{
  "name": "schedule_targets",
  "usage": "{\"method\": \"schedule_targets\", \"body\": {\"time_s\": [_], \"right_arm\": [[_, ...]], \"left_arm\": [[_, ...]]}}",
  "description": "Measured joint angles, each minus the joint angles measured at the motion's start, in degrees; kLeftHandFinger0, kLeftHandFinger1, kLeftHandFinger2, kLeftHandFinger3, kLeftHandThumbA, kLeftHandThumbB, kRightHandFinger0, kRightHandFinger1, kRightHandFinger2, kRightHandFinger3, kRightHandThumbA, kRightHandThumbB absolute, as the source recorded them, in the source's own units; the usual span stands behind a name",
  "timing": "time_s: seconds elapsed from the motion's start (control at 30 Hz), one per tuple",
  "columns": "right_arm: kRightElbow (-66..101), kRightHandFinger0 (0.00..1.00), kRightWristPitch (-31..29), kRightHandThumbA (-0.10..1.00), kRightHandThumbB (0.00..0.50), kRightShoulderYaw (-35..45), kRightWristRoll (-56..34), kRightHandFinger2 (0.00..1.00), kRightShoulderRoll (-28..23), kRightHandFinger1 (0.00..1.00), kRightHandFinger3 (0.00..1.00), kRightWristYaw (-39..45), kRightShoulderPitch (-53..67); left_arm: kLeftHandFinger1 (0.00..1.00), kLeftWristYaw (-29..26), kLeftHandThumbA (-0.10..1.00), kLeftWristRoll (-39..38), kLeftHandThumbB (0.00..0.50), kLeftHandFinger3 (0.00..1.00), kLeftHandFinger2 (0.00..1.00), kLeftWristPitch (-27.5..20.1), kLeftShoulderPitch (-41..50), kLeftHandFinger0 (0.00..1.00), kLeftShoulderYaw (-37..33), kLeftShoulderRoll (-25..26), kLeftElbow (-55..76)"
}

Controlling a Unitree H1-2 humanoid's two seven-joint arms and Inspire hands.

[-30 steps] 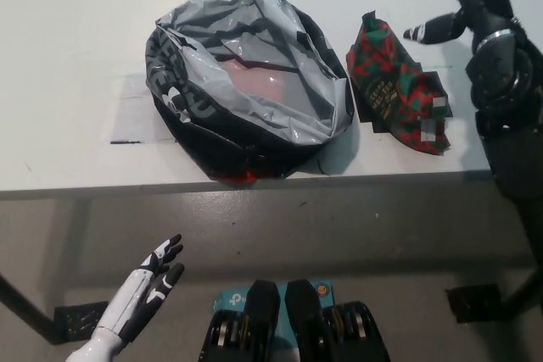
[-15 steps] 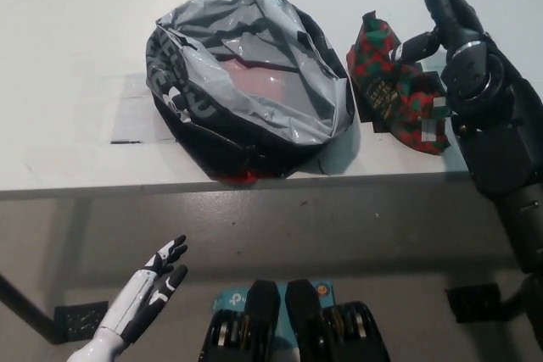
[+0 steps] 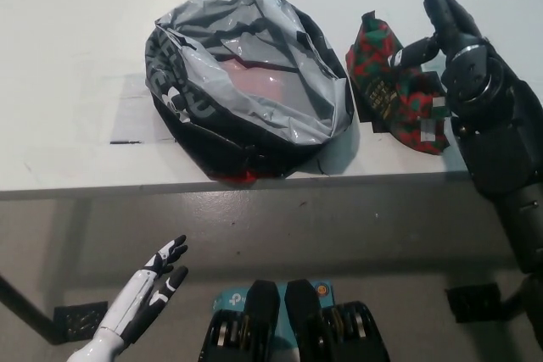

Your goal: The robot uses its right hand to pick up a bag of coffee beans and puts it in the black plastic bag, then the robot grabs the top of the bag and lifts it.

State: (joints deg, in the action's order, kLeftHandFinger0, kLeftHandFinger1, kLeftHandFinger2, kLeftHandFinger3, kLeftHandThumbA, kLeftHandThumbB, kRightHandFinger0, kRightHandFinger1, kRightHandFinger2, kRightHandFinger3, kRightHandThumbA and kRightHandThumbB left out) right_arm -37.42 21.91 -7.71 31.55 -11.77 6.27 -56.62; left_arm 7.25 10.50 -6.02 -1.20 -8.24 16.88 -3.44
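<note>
A red and green patterned coffee bean bag (image 3: 392, 94) lies flat on the white table (image 3: 76, 57), right of the black plastic bag (image 3: 246, 82). The plastic bag sits crumpled with its mouth open, something red showing inside. My black right hand (image 3: 441, 27) is open over the coffee bag's right edge, one finger resting near its top and the others pointing away from me. It holds nothing. My white left hand (image 3: 153, 287) rests open below the table's front edge at the lower left.
The table's front edge (image 3: 254, 186) runs across the middle of the picture, with grey floor below it. A strip of tape (image 3: 127, 141) lies on the table left of the plastic bag. A blue box (image 3: 231, 298) sits on the floor.
My right hand came down from close beside the coffee bag to its right edge a second ago, then barely shifted. The left hand and both bags stayed put.
</note>
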Motion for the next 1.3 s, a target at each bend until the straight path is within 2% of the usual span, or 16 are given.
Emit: {"method": "schedule_targets", "body": {"time_s": [0.23, 0.4, 0.47, 0.57, 0.77, 0.83, 0.9, 0.93, 0.97, 1.0, 1.03, 1.07, 1.1, 1.13, 1.17, 1.3], "right_arm": [[-6.1, 1.0, -0.1, 1.0, 0.486, -0.1, -1.1, 1.0, 0.0, 1.0, 1.0, -0.3, -0.1], [-9.6, 1.0, -0.1, 0.98, 0.476, -1.4, -1.5, 1.0, 0.3, 1.0, 1.0, -0.7, -0.3], [-11.1, 1.0, -0.2, 0.97, 0.499, -1.5, -1.7, 1.0, 0.6, 1.0, 1.0, -0.8, -0.5], [-14.3, 1.0, -0.4, 0.98, 0.469, -1.5, -2.2, 1.0, 1.2, 1.0, 1.0, -1.2, -1.2], [-23.2, 1.0, -0.9, 1.0, 0.479, -2.8, -2.7, 1.0, 1.9, 1.0, 1.0, -1.7, -4.9], [-25.0, 1.0, -0.9, 0.8, 0.415, -3.2, -2.8, 1.0, 1.9, 1.0, 1.0, -1.7, -5.7], [-27.0, 1.0, -0.9, 0.73, 0.411, -3.3, -3.2, 1.0, 2.1, 1.0, 1.0, -1.4, -6.5], [-29.1, 0.88, -0.7, 0.7, 0.411, -4.0, -3.4, 1.0, 2.3, 1.0, 1.0, -1.1, -7.5], [-29.6, 0.88, -0.7, 0.7, 0.411, -4.3, -3.4, 1.0, 2.3, 1.0, 1.0, -1.0, -7.8], [-30.9, 0.36, -0.5, 0.45, 0.349, -6.2, -3.1, 0.79, 2.4, 0.57, 1.0, -0.8, -8.6], [-31.8, 0.5, -0.3, 0.32, 0.326, -8.0, -2.5, 0.78, 2.6, 0.68, 0.94, -0.7, -9.1], [-32.2, 0.26, -0.2, 0.2, 0.266, -8.9, -2.1, 0.51, 2.6, 0.4, 0.99, -0.7, -9.3], [-33.0, 0.12, -0.2, 0.15, 0.217, -10.9, -1.4, 0.4, 2.8, 0.26, 1.0, -0.8, -9.8], [-33.6, 0.06, -0.2, 0.14, 0.2, -12.9, -0.7, 0.34, 3.0, 0.21, 1.0, -0.9, -10.2], [-34.2, 0.15, -0.2, 0.19, 0.187, -14.3, -0.1, 0.43, 3.1, 0.29, 1.0, -1.2, -10.5], [-35.2, 0.19, -0.7, 0.19, 0.168, -17.5, 1.4, 0.43, 3.3, 0.3, 1.0, -3.1, -10.9]], "left_arm": [[1.0, 0.0, 1.0, 0.1, 0.165, 1.0, 1.0, 0.0, 0.0, 1.0, 0.0, 0.0, 0.2], [1.0, 0.0, 1.0, 0.2, 0.172, 1.0, 1.0, 0.0, 0.0, 1.0, 0.0, 0.0, 0.3], [1.0, 0.0, 1.0, 0.2, 0.165, 1.0, 1.0, 0.0, 0.0, 1.0, 0.0, 0.0, 0.4], [1.0, 0.0, 1.0, 0.3, 0.169, 1.0, 1.0, 0.0, 0.0, 1.0, 0.0, 0.0, 0.7], [1.0, 0.0, 1.0, 0.2, 0.162, 1.0, 1.0, 0.0, 0.0, 1.0, 0.0, 0.0, 0.7], [1.0, 0.0, 1.0, 0.2, 0.172, 1.0, 1.0, 0.0, 0.0, 1.0, 0.0, 0.0, 0.7], [1.0, 0.0, 1.0, 0.2, 0.172, 1.0, 1.0, 0.0, 0.0, 1.0, 0.0, 0.0, 0.7], [1.0, 0.0, 1.0, 0.2, 0.17, 1.0, 1.0, 0.0, 0.0, 1.0, 0.0, 0.0, 0.7], [1.0, 0.0, 1.0, 0.2, 0.17, 1.0, 1.0, 0.0, 0.0, 1.0, 0.0, 0.0, 0.7], [1.0, 0.0, 1.0, 0.2, 0.17, 1.0, 1.0, 0.0, 0.0, 1.0, 0.0, 0.0, 0.7], [1.0, 0.0, 1.0, 0.2, 0.173, 1.0, 1.0, 0.0, 0.0, 1.0, 0.0, 0.0, 0.7], [1.0, 0.0, 1.0, 0.2, 0.166, 1.0, 1.0, 0.0, 0.0, 1.0, 0.0, 0.0, 0.7], [1.0, 0.0, 1.0, 0.2, 0.157, 1.0, 1.0, 0.0, -0.1, 1.0, 0.0, 0.0, 0.7], [1.0, 0.0, 1.0, 0.2, 0.155, 1.0, 1.0, 0.0, -0.1, 1.0, 0.0, 0.0, 0.7], [1.0, 0.0, 1.0, 0.2, 0.164, 1.0, 1.0, 0.0, -0.2, 1.0, 0.0, 0.0, 0.7], [1.0, 0.0, 1.0, 0.2, 0.166, 1.0, 1.0, 0.0, -0.7, 1.0, 0.0, 0.0, 0.7]]}}
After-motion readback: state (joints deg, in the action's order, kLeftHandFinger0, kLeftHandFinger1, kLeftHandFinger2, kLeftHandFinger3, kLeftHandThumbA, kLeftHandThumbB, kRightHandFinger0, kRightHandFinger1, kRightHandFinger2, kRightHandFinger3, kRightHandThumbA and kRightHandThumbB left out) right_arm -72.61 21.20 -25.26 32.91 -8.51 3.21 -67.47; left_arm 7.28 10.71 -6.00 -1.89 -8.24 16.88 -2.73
